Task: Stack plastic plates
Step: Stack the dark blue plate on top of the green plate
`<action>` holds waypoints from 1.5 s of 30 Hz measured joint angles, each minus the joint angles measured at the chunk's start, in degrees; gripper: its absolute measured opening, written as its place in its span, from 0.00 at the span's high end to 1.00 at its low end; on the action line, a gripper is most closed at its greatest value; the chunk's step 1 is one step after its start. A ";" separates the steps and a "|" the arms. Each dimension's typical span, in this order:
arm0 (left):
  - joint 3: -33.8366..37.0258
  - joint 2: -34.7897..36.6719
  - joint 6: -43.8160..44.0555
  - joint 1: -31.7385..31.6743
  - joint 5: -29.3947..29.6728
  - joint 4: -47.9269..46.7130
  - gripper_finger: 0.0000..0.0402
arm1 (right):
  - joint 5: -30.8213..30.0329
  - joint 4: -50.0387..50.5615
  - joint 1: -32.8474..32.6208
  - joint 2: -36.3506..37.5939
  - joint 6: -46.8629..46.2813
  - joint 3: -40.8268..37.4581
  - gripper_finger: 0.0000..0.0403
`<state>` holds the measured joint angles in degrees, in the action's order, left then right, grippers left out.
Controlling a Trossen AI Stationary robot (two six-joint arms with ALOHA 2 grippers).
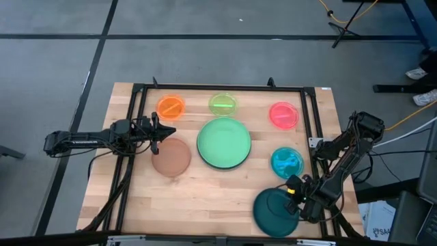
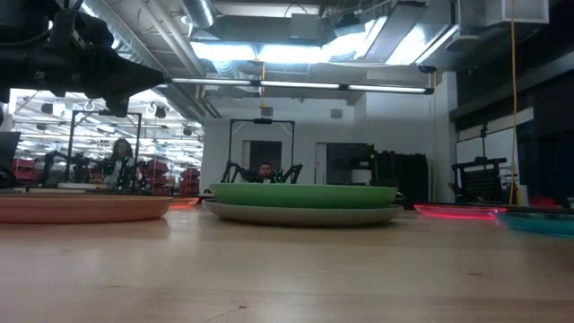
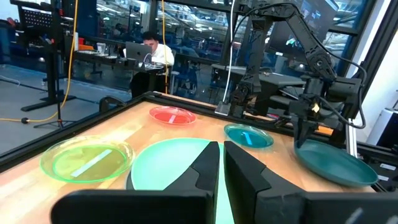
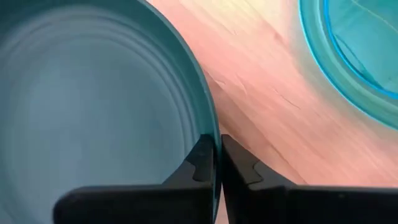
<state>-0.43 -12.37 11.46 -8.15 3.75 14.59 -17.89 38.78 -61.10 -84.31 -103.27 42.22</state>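
Item: right wrist view and left wrist view are showing my right gripper [image 4: 216, 163] pinching the rim of the round dark teal plastic plate [image 4: 93, 106]; the high view is placing that plate at the table's five o'clock corner. My left gripper [image 1: 164, 132], fingers nearly together, is hovering at nine o'clock above the round brown plastic plate [image 1: 171, 158]. The low view is showing the light green plate [image 2: 303, 194] sitting on a grey plate [image 2: 303, 214].

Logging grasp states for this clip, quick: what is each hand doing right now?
Left hand: shut, holding nothing, above the brown plate.
Right hand: shut on the dark teal plate, pinching its rim.
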 joint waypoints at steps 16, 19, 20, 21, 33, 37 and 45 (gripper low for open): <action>0.00 0.00 0.07 0.00 1.21 -0.01 0.96 | -9.68 -4.81 2.67 0.50 0.63 0.00 1.00; 0.00 0.00 0.07 0.00 1.20 0.00 0.96 | -9.57 -6.60 5.62 0.59 3.73 0.00 1.00; 0.00 0.00 0.07 0.00 1.20 0.00 0.96 | -9.56 -7.39 6.77 0.59 5.08 0.00 1.00; 0.00 -0.01 0.09 -0.01 1.20 0.00 0.96 | -9.58 -8.30 7.96 0.59 6.54 0.00 1.00; 0.00 0.01 0.11 -0.01 1.16 -0.07 0.96 | -3.34 -17.47 23.72 0.59 24.50 0.00 1.00; 0.00 0.01 0.13 -0.01 1.14 -0.07 0.96 | -1.86 -23.79 29.47 0.59 33.68 0.00 1.00; 0.00 -0.01 0.20 -0.01 1.11 -0.07 0.96 | 4.79 -35.22 39.93 0.59 46.61 0.02 1.00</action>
<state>-0.43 -12.38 11.66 -8.16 4.86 14.52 -13.10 3.56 -21.17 -83.72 -56.66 42.24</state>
